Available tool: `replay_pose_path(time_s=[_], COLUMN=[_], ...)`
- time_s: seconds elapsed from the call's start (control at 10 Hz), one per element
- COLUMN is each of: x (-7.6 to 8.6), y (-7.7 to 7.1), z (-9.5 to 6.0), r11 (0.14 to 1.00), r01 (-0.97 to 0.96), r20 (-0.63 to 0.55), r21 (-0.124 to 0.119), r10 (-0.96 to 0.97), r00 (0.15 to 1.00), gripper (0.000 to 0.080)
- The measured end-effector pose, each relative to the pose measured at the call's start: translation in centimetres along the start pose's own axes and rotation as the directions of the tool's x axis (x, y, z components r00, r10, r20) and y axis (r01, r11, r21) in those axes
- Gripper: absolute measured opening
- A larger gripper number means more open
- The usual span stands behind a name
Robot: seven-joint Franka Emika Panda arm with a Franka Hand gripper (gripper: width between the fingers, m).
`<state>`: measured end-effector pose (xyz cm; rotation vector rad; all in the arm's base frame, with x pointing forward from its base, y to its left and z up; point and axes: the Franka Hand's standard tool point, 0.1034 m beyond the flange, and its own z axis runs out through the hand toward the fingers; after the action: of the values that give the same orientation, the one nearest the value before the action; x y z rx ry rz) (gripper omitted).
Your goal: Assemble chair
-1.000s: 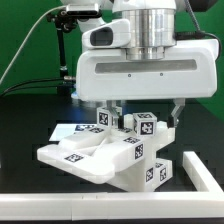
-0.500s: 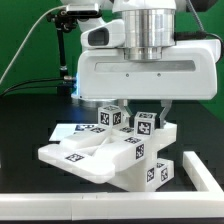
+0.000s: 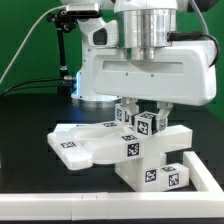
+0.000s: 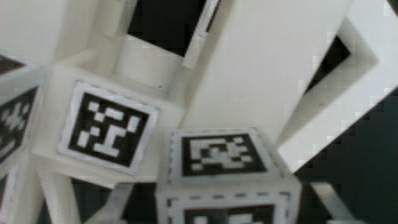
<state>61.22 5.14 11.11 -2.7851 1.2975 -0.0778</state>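
The gripper (image 3: 148,108) hangs directly over the partly built chair (image 3: 130,150), fingers down among its tagged cubes; it most likely grips one. The chair rests on the black surface (image 3: 25,125), at the exterior view's centre.

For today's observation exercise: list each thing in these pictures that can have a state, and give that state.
gripper: lowered onto the chair, fingers astride a tagged cube; most likely gripping it
chair: partly assembled, resting on the table
tagged cube: upright, atop the chair
rail: lying flat on the table

Chair pieces (image 3: 125,150) lie behind the rail (image 3: 100,208)
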Motion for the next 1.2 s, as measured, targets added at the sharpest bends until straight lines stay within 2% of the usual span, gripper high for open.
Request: replay_pose_path(time_s=[0.2, 0.3, 0.5, 0.7, 0.9, 1.2], x=[-0.2, -0.7, -0.3, -0.1, 0.3, 0.7], y=[-0.2, -0.7, -1.0, -1.2, -1.1, -0.9], z=[0.0, 0.1, 0.2, 0.2, 0.2, 0.1], r11=[0.982, 0.940, 0.854, 0.710, 0.612, 0.485], r01=[-0.187, -0.340, -0.520, -0.703, -0.789, -0.873], r20=[0.004, 0.004, -0.012, 0.016, 0.030, 0.034], r21=[0.007, 0.018, 0.024, 0.035, 0.048, 0.048], r10=[0.187, 0.340, 0.520, 0.703, 0.789, 0.873], r00=[0.982, 0.940, 0.854, 0.711, 0.614, 0.486], gripper=[0.0282, 0.0282, 0.0282, 0.0282, 0.0282, 0.0282])
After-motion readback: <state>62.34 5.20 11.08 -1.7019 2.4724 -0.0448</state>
